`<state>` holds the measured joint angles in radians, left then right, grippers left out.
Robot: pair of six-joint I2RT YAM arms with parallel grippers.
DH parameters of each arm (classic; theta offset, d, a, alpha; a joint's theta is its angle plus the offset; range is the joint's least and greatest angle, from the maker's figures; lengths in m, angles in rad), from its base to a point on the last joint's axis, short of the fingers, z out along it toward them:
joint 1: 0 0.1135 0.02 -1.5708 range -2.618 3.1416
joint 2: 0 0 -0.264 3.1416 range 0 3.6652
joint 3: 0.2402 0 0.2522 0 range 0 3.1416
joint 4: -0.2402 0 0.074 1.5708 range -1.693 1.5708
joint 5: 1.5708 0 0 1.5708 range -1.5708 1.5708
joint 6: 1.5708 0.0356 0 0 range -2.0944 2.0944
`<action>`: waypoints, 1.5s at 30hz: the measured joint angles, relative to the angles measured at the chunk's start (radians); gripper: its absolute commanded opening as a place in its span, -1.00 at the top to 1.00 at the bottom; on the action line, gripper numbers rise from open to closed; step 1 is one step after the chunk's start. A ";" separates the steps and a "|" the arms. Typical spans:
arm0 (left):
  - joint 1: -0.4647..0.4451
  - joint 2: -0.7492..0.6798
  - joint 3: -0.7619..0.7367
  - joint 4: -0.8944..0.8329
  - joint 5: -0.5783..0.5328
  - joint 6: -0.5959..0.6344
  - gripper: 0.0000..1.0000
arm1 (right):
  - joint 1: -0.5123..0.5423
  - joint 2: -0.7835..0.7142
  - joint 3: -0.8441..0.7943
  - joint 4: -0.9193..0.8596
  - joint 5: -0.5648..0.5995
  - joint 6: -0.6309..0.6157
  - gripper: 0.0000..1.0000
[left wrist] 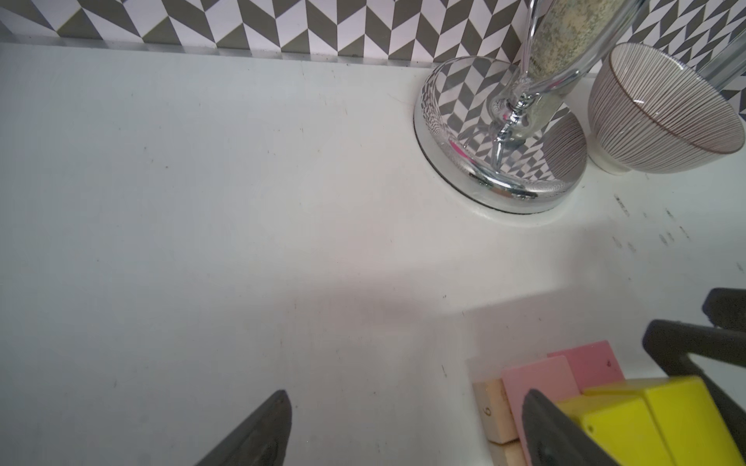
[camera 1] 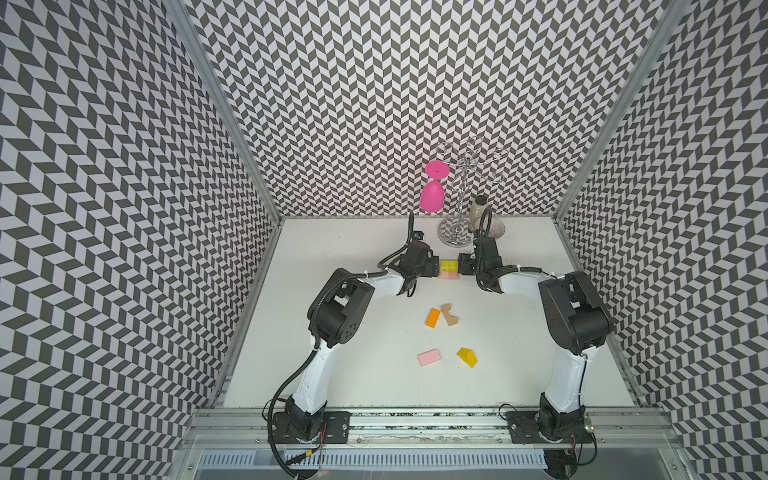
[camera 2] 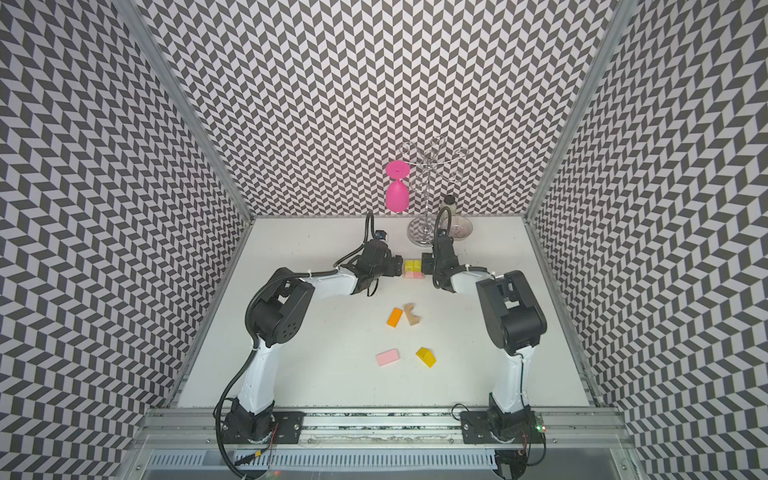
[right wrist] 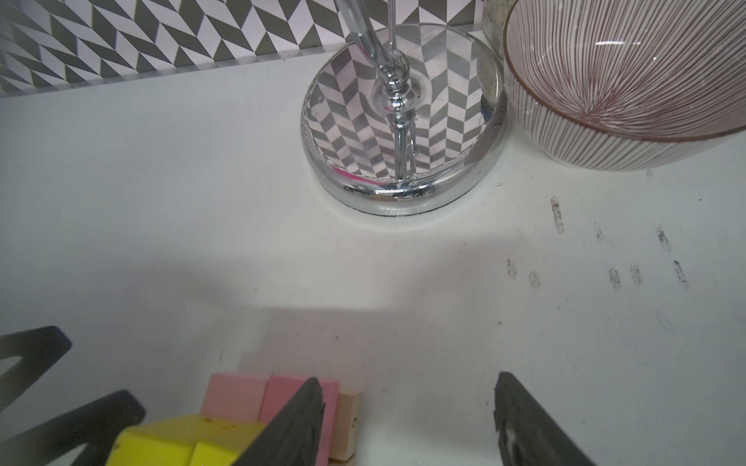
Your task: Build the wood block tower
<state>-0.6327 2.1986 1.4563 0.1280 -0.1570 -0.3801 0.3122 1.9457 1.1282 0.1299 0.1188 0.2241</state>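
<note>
The tower stands mid-table: tan bars at the base, pink bars above them, two yellow cubes on top. My left gripper is open at the tower's left side, one finger against the pink layer, bare table and the edges of the tan and pink blocks between its fingers. My right gripper is open on the tower's right, one finger beside the pink and tan blocks. Loose wood blocks lie nearer the front: an orange bar, a tan arch, a pink bar and a yellow roof piece.
Behind the tower stands a chrome wire stand. A striped bowl and a small jar sit right of it. A magenta goblet hangs upside down at the back wall.
</note>
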 measured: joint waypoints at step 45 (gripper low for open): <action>-0.026 0.007 -0.022 -0.010 -0.008 -0.003 -0.79 | 0.002 0.047 0.073 -0.062 0.018 -0.008 -0.33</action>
<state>-0.6590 2.2059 1.4342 0.1184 -0.1646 -0.3832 0.3138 1.9923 1.2011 0.0677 0.1371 0.2165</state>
